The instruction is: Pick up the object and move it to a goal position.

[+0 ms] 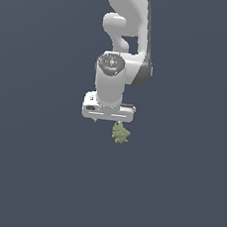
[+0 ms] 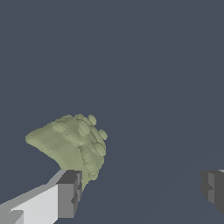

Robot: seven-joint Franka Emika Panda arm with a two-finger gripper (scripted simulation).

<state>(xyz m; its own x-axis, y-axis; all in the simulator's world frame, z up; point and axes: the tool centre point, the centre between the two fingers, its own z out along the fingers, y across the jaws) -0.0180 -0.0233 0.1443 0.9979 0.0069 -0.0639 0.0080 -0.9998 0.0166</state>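
Hanging from the top of the exterior view, the white arm [image 1: 124, 47] reaches down the middle of the frame and ends in a broad white hand. Its claw [image 1: 113, 122] points straight down, though the fingers themselves are too small to make out from here. Directly under the hand, a little toward the exterior view's right, sits the clump [image 1: 120, 134], olive green and lumpy, much smaller than the hand above it. Its top meets the underside of the hand. Everything behind is flat dark blue-grey (no edge, no shadow), so whether the clump rests on a table or hangs in the air cannot be told.

Switching to the wrist view, the claw [image 2: 142, 191] is spread wide. One grey finger pad [image 2: 70, 194] shows at lower left of the frame on a white finger, the other pad [image 2: 213, 188] at the far right edge, well apart. The clump [image 2: 72, 146] lies at centre left of the frame, its lower end against the first pad and nowhere near the second, so it is not clamped between them.
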